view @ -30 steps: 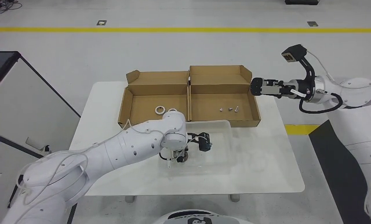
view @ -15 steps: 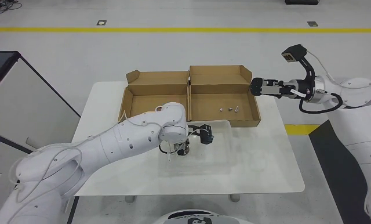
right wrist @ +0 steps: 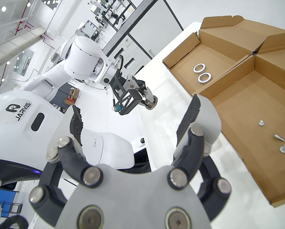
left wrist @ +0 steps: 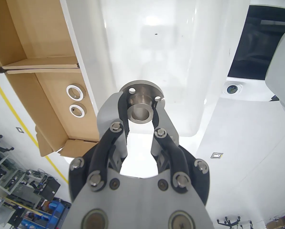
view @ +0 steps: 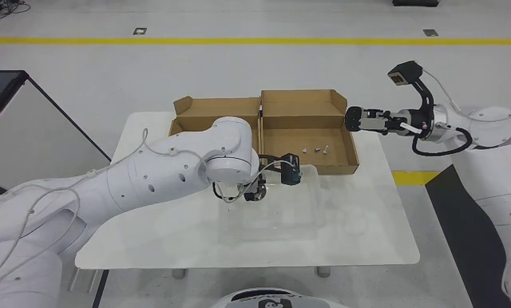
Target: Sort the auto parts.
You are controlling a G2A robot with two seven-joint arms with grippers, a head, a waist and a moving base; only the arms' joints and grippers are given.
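Observation:
My left gripper (left wrist: 139, 109) is shut on a metal flanged bushing (left wrist: 140, 113) and holds it above the white tray (left wrist: 156, 24). From above, that gripper (view: 254, 193) hangs over the tray's left part, just in front of the boxes. The left cardboard box (left wrist: 20, 36) holds two white rings (left wrist: 75, 92). The right cardboard box (view: 307, 136) holds small bolts and nuts (view: 316, 148). My right gripper (view: 352, 118) hovers open and empty just past the right box's right wall. From the right wrist, the bushing (right wrist: 152, 102) shows in the left gripper's fingers, with the rings (right wrist: 202, 72) and bolts (right wrist: 279, 137) beyond.
Both boxes stand side by side at the back of the white table (view: 367, 228), flaps open. The tray (view: 311, 208) lies in front of them. The table's left and right parts are bare.
My left arm has lifted the bushing out of the tray and swung up and back toward the boxes, now covering the rings from above. The right arm has stayed still.

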